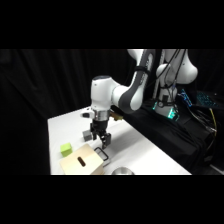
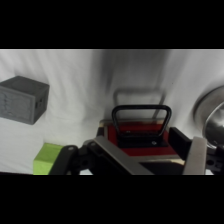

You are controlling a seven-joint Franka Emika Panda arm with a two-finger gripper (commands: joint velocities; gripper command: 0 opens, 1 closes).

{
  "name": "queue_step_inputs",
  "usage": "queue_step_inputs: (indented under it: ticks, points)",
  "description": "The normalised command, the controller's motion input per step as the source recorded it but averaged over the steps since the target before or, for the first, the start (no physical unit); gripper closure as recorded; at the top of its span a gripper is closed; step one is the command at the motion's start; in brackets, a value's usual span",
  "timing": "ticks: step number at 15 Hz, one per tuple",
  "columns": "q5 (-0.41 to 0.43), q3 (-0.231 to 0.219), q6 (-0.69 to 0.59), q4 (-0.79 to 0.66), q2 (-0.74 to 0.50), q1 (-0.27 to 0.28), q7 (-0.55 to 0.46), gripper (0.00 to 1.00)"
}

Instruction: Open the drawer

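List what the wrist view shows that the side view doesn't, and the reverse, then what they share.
Only the wrist view shows the drawer's red-orange front face-on, with the black loop handle standing out over the white table.

Only the side view shows the tan box's top with its dark slot, the arm's white body and the base with cables at the upper right.

Both show the grey cube, the green cube, a metal bowl and the gripper close to the handle.
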Motion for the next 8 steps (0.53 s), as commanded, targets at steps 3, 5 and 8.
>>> queue_step_inputs:
  ticks: [3,5,8]
  points:
    - [-0.015,0.104,0.22,0.09,0.13,-0.112,-0.12,0.0]
    - [-0.035,0.106,0.22,0.08,0.11,-0.112,-0.09,0.0]
    - [-0.056,0.1,0.21,0.1,0.14,-0.116,-0.09,0.0]
